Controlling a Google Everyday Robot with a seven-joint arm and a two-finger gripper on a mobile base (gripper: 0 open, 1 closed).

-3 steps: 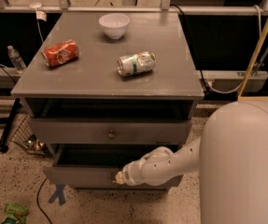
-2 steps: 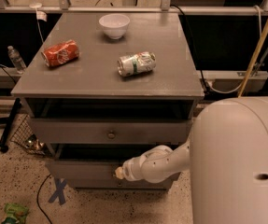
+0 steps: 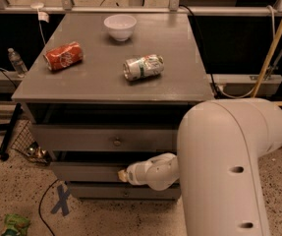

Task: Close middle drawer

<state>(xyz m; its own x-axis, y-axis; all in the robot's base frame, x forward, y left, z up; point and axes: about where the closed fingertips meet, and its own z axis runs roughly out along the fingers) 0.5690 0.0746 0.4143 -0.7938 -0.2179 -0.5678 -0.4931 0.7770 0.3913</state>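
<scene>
The middle drawer (image 3: 84, 172) is the second of three grey fronts on a grey cabinet. It stands slightly out, with a dark gap above its front. My gripper (image 3: 123, 175) is at the end of the white forearm (image 3: 155, 171), up against the middle of this front where it hides the knob. The taller top drawer front (image 3: 81, 137) with its round knob (image 3: 117, 142) sits above. The lowest drawer front (image 3: 121, 191) sits below.
On the cabinet top (image 3: 96, 85) lie a white bowl (image 3: 120, 27), a red can (image 3: 63, 56) and a green-and-white can (image 3: 143, 67), both on their sides. My large white arm housing (image 3: 229, 171) fills the lower right. A blue X (image 3: 61, 200) marks the floor, with a wire basket (image 3: 30, 144) at the left.
The middle drawer has slid further into the cabinet with my gripper against its front. My arm housing has swung left and farther from the camera, covering more of the cabinet's right side.
</scene>
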